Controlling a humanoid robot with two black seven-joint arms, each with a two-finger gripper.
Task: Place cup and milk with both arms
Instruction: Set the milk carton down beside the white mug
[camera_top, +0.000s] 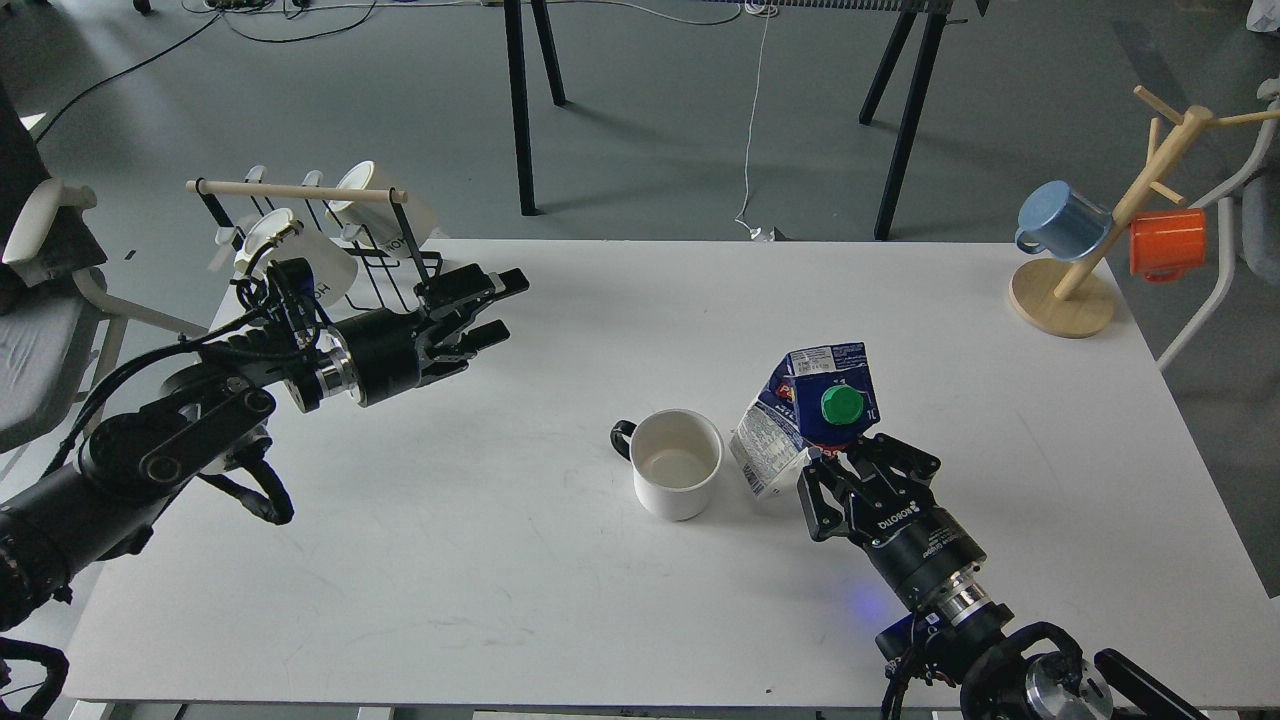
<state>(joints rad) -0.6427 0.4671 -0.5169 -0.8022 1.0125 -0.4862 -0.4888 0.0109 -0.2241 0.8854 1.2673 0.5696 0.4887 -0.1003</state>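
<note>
Standing mid-desk (420, 560): cup (677, 463), upright, with milk (805, 418) leaning just beside it. Closing around the carton's side, right gripper (838, 468) (grasp unclear). Hovering well apart, left gripper (490, 308), parted and empty. Appearing nearly done, with release remaining.

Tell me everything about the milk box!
The milk carton is blue and white cardboard with a round green cap and a red logo. Its sides look dented. It stands tilted on the white table, just right of the white cup. The right end effector is at its side.
</note>
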